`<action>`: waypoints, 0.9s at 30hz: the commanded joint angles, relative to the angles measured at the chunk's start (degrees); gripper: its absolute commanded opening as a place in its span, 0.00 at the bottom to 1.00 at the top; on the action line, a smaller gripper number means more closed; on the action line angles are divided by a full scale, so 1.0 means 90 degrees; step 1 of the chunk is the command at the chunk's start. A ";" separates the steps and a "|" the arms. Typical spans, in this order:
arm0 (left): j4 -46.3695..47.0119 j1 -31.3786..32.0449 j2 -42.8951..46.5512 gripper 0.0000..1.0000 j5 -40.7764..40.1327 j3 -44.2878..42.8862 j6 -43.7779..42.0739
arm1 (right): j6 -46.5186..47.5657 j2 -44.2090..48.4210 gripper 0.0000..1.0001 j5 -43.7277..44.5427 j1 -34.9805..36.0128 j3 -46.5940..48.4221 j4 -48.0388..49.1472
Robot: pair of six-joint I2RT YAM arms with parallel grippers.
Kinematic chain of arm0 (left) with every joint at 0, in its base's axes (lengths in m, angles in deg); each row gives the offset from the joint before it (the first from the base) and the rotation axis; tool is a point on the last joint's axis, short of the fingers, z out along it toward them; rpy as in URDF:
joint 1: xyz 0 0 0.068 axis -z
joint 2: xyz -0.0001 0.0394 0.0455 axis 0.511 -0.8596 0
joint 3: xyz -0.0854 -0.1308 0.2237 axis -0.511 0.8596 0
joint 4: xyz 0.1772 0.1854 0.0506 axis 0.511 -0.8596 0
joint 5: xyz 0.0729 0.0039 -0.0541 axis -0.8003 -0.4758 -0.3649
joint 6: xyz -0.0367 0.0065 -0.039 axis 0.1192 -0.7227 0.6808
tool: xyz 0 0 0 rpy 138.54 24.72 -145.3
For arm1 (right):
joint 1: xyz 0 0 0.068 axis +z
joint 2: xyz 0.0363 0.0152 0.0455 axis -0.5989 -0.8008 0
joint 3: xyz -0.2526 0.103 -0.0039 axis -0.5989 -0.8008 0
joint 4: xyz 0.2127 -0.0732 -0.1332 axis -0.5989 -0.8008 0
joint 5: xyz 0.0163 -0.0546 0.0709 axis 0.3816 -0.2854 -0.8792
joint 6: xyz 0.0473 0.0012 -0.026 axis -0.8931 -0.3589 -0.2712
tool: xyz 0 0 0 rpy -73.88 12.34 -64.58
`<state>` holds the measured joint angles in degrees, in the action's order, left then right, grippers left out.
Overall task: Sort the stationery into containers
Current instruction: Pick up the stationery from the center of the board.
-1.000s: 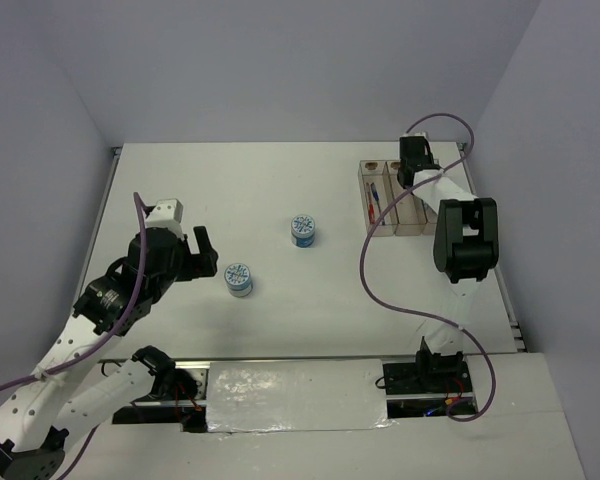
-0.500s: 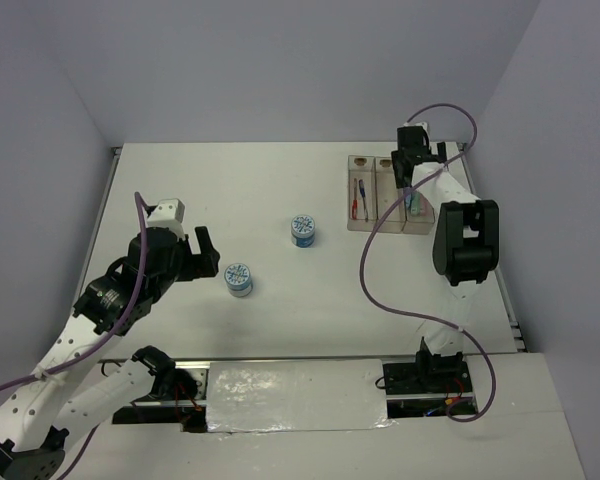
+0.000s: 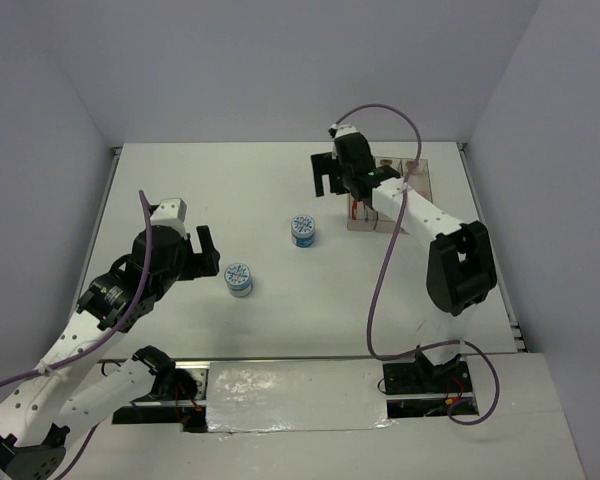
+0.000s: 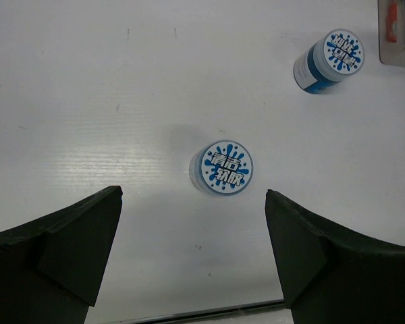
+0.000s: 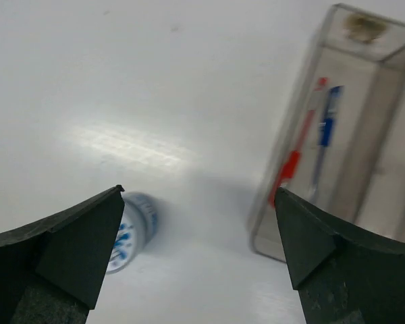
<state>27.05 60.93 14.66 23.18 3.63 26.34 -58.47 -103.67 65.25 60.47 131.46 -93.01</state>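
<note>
Gaping empty, left gripper (image 3: 209, 252) and right gripper (image 3: 323, 178) hover over a white table (image 3: 220, 185) between pale walls (image 3: 280, 70).

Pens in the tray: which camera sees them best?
Right wrist: red pen and blue pen show through the clear tray, slightly blurred. Top shows only a red speck; left wrist, a red sliver at its edge.

**Lighting and image quality.** Light is bright, even and diffuse from overhead, and the white table (image 3: 230, 200) looks greyish in the wrist views.

- **Top view:** sharp, with faint shadows. There is sheen on the glossy strip (image 3: 295, 395) at 6 o'clock.
- **Left wrist view:** sharp. The roll (image 4: 221, 167) casts a soft, pale shadow toward 11 o'clock, with a sheen band at its 9 o'clock. The left fingers (image 4: 61, 250) are near-black, their detail lost.
- **Right wrist view:** the scene is blurred and the tray (image 5: 354, 148) smeared. A glare streak lies at 9 o'clock, and the right fingers (image 5: 61, 250) are dark.
</note>
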 commanded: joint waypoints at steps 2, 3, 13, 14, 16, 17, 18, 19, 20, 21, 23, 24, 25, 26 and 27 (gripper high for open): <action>0.0127 -0.0015 0.0022 0.99 -0.0189 0.0000 -0.0076 | -0.0814 -0.0107 1.00 -0.0782 0.0735 -0.0192 0.0207; 0.0137 -0.0015 0.0022 0.99 -0.0189 0.0000 -0.0066 | -0.0863 -0.0166 1.00 -0.0685 0.0854 -0.0251 0.0285; 0.0127 -0.0015 0.0012 0.99 -0.0179 0.0000 -0.0066 | -0.1069 -0.0752 1.00 -0.0401 0.1519 -0.0525 0.0471; 0.0117 -0.0015 0.0003 0.99 -0.0179 -0.0010 -0.0066 | -0.1059 -0.0782 1.00 -0.0352 0.1538 -0.0554 0.0461; 0.0127 -0.0015 0.0012 0.99 -0.0169 -0.0010 -0.0076 | -0.1040 -0.0860 1.00 -0.0061 0.1607 -0.0622 0.0452; 0.0127 -0.0015 0.0012 0.99 -0.0159 0.0000 -0.0076 | -0.1020 -0.0879 1.00 0.0028 0.1617 -0.0642 0.0452; 0.0137 -0.0015 0.0032 0.99 -0.0140 0.0000 -0.0076 | -0.1020 -0.0889 1.00 0.0097 0.1636 -0.0661 0.0461; 0.0137 -0.0015 0.0022 0.99 -0.0140 0.0000 -0.0076 | -0.1010 -0.0889 1.00 0.0213 0.1646 -0.0710 0.0481; 0.0137 -0.0015 0.0032 0.99 -0.0130 0.0000 -0.0085 | -0.1020 -0.0880 1.00 0.0273 0.1646 -0.0730 0.0481; 0.0137 -0.0015 0.0022 0.99 -0.0140 0.0000 -0.0076 | -0.1001 -0.0831 1.00 0.0293 0.1656 -0.0769 0.0539; 0.0146 -0.0015 0.0012 0.99 -0.0130 0.0000 -0.0085 | -0.0991 -0.0607 1.00 0.0234 0.1656 -0.0944 0.0734; 0.0137 -0.0015 0.0022 0.99 -0.0130 0.0000 -0.0085 | -0.0991 -0.0461 1.00 0.0224 0.1656 -0.1013 0.0802; 0.0146 -0.0015 0.0022 0.99 -0.0120 0.0000 -0.0095 | -0.0981 -0.0373 1.00 0.0205 0.1665 -0.1033 0.0842; 0.0147 -0.0015 0.0012 0.99 -0.0120 -0.0010 -0.0095 | -0.0971 -0.0294 1.00 0.0176 0.1666 -0.1071 0.0881; 0.0156 -0.0015 0.0022 0.99 -0.0120 0.0000 -0.0095 | -0.0942 -0.0158 1.00 0.0176 0.1666 -0.1149 0.0978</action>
<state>27.03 60.93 14.52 22.28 3.63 26.38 -66.82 -108.46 66.16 75.14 123.37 -85.14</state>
